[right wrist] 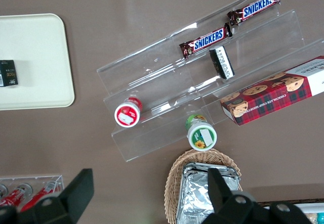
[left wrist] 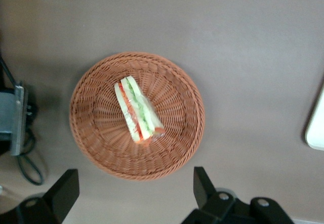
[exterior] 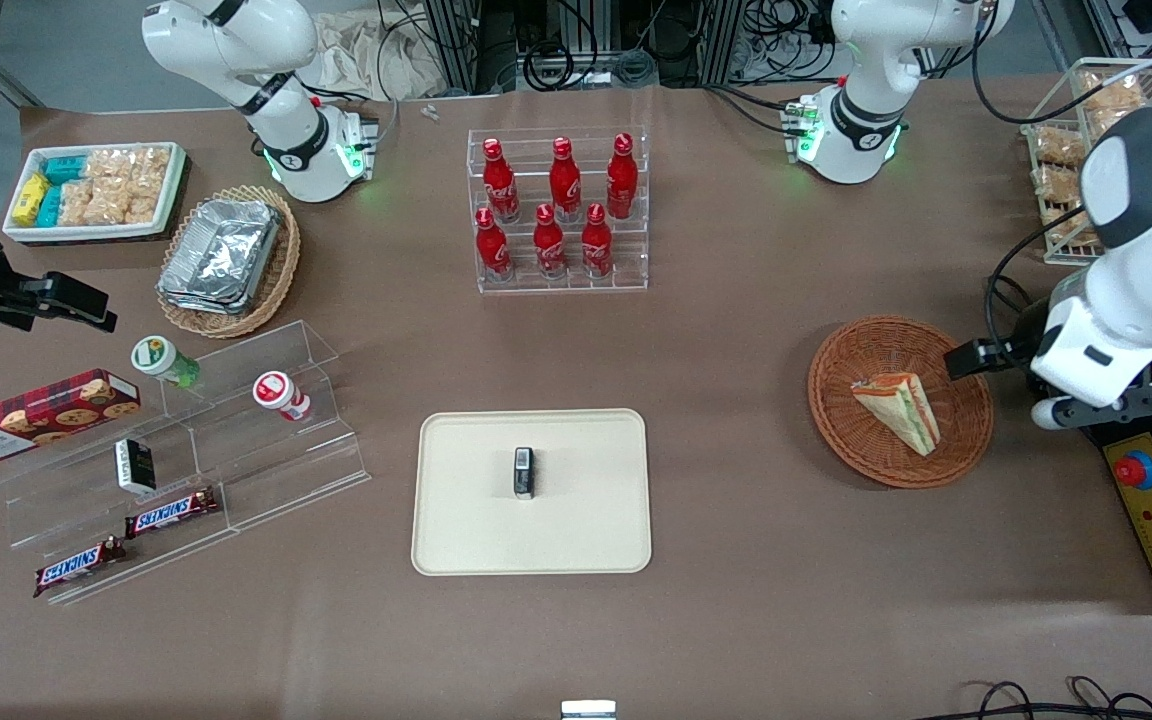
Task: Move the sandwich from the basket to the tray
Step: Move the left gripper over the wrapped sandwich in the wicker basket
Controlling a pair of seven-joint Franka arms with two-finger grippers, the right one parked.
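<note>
The gripper (left wrist: 134, 196) hangs wide open and empty above the reddish-brown round wicker basket (left wrist: 96, 148); the wrapped triangular sandwich (left wrist: 137, 109) may slip from its fingers.

**Three cameras, two overlaps**

Your front view looks steeply down on the whole table from high up. Your left wrist camera faces straight down, with the gripper (left wrist: 134, 196) held above and apart from the basket (left wrist: 96, 148) and sandwich (left wrist: 137, 110), both also seen from the front (exterior: 836, 400) (exterior: 898, 408). The tray (exterior: 456, 540) edge (left wrist: 316, 130) also shows there. Your right wrist camera looks down near the tray (right wrist: 35, 62).
</note>
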